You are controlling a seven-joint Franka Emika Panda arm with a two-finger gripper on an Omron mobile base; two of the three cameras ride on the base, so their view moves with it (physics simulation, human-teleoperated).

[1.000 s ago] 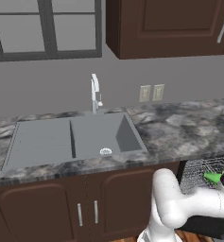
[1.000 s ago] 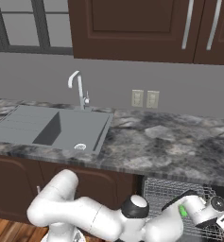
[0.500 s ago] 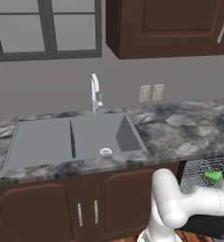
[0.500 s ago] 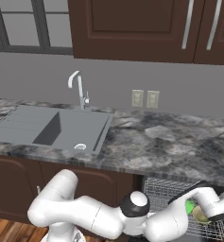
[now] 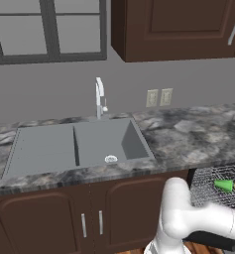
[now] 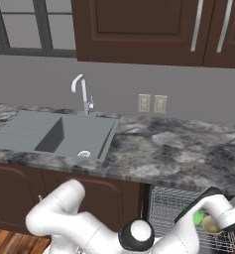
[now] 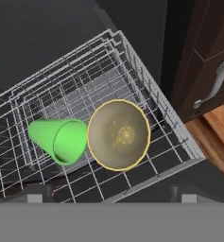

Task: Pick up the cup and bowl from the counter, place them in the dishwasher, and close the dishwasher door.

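Down in the dishwasher rack, the cup now lies on its side, its mouth touching the freshly let go bowl at the bowl's nine o'clock. A second ago the claw was clamped on that bowl; now its jaws stand wide and empty above both. Loading looks done, so I'd say the dishwasher door is all that's left.

Green cup on its side, touching tan bowl, in rack.
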